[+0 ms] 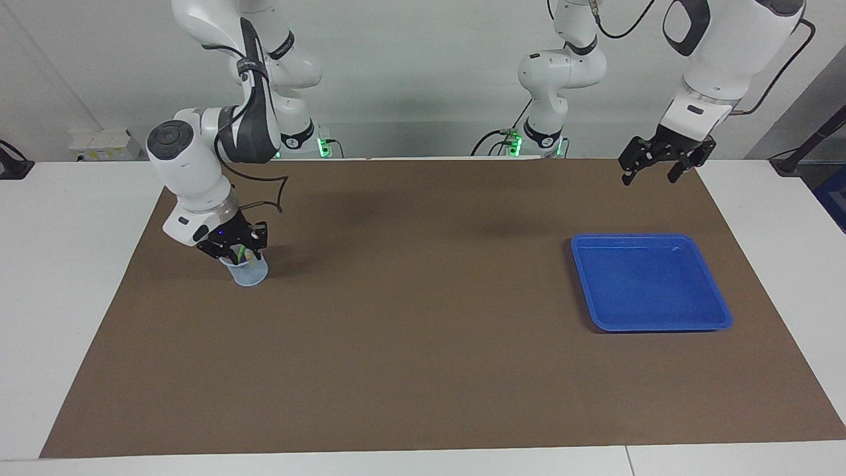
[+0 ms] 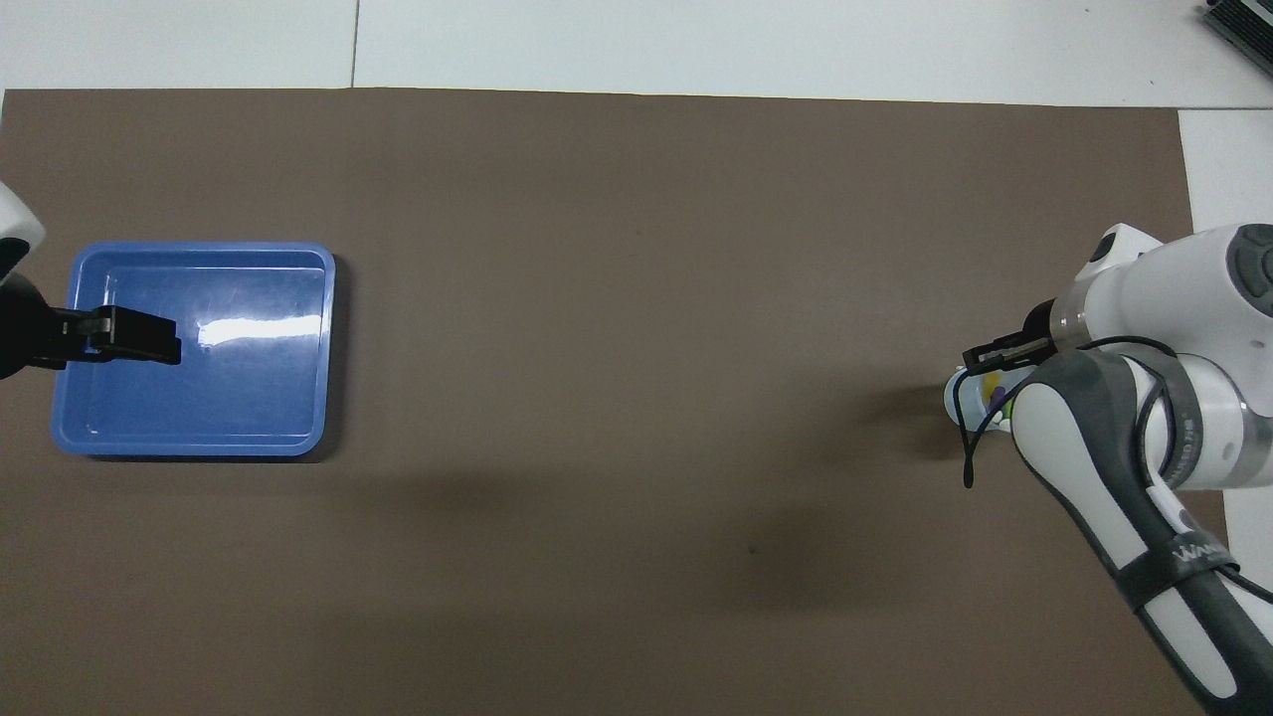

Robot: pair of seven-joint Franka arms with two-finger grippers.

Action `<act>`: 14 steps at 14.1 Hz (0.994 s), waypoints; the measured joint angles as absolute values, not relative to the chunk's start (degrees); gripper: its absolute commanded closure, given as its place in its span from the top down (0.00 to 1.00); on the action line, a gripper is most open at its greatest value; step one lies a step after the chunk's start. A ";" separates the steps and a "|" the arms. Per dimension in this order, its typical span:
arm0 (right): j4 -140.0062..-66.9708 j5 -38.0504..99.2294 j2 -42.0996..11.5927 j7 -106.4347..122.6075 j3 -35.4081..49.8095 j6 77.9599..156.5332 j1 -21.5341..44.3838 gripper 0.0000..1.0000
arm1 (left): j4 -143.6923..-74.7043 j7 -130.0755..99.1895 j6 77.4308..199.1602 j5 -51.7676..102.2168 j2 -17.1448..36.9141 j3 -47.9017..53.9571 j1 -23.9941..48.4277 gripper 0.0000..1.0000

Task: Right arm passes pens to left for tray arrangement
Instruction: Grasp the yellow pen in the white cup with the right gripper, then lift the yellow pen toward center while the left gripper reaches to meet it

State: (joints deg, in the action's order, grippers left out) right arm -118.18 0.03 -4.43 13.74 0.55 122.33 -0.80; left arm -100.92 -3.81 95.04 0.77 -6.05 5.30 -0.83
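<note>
One tray [image 1: 651,282], one cup [image 1: 250,271]; left tool [image 1: 651,166] spread apart, right tool's [image 1: 236,250] grip unclear.

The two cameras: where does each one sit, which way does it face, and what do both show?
Facing view: high across the table, looking at the robots; both arms show in part, the right pincer down at the small pale translucent cup.
Overhead view: high above the robots' end, looking steeply down; the left pincer shows over the shallow bright blue plastic tray.
Both share the tray, the cup and the brown mat, half a turn apart.
</note>
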 measured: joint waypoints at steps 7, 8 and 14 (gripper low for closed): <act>-118.72 0.03 -4.43 13.74 0.56 122.36 -0.80 0.00 | -109.54 -14.36 99.63 7.99 -10.12 5.65 2.81 1.00; -118.73 0.03 -4.43 13.74 0.56 122.17 -0.80 0.00 | -110.69 -16.08 100.61 9.46 -10.73 5.67 2.91 1.00; -113.19 0.03 -3.56 17.69 0.57 114.67 -0.94 0.00 | -116.98 -31.63 112.21 16.24 -13.14 5.71 7.28 1.00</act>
State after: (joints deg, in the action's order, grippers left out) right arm -113.19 0.03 -3.56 17.69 0.57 114.67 -0.94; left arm -116.98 -31.63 112.21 16.24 -13.14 5.71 7.28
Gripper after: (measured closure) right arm 0.828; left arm 0.000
